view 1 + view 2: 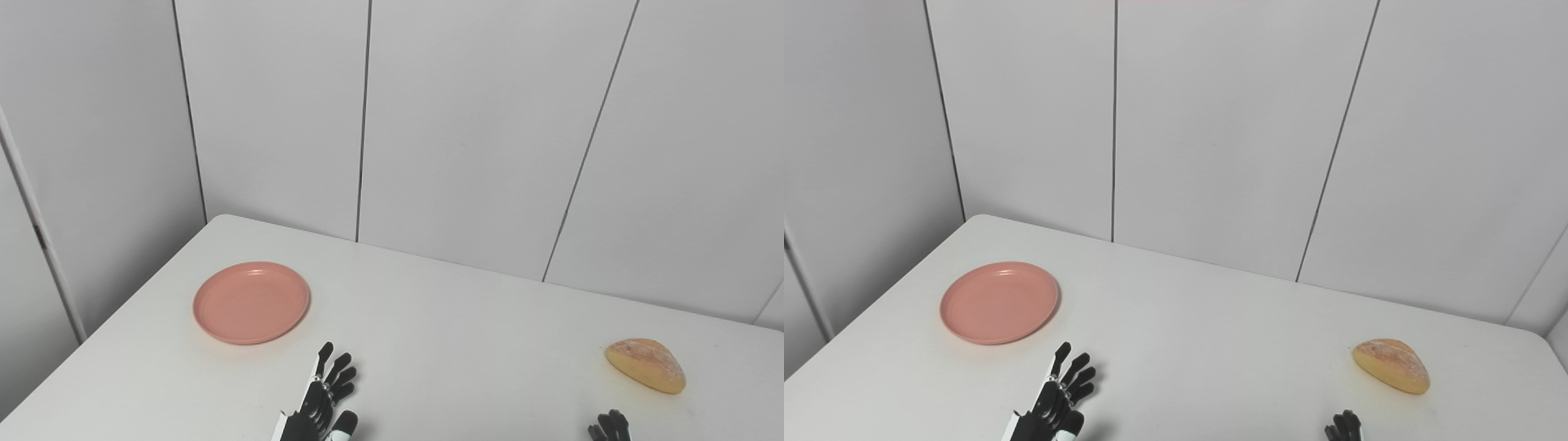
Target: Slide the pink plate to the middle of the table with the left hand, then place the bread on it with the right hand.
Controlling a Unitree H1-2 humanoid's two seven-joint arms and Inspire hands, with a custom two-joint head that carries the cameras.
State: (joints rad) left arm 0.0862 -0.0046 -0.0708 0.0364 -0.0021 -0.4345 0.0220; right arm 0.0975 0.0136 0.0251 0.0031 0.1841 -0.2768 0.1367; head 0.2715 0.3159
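An empty pink plate (251, 302) lies flat on the left part of the white table (453, 331). A golden bread roll (645, 365) lies at the right. My left hand (324, 399) comes up from the bottom edge, near side and right of the plate, apart from it, open with fingers spread and holding nothing. Only the dark fingertips of my right hand (610, 426) show at the bottom edge, just short of the bread and not touching it; the rest is cut off.
Grey wall panels (478, 122) stand behind the table's far edge and along its left side. Bare white tabletop lies between plate and bread.
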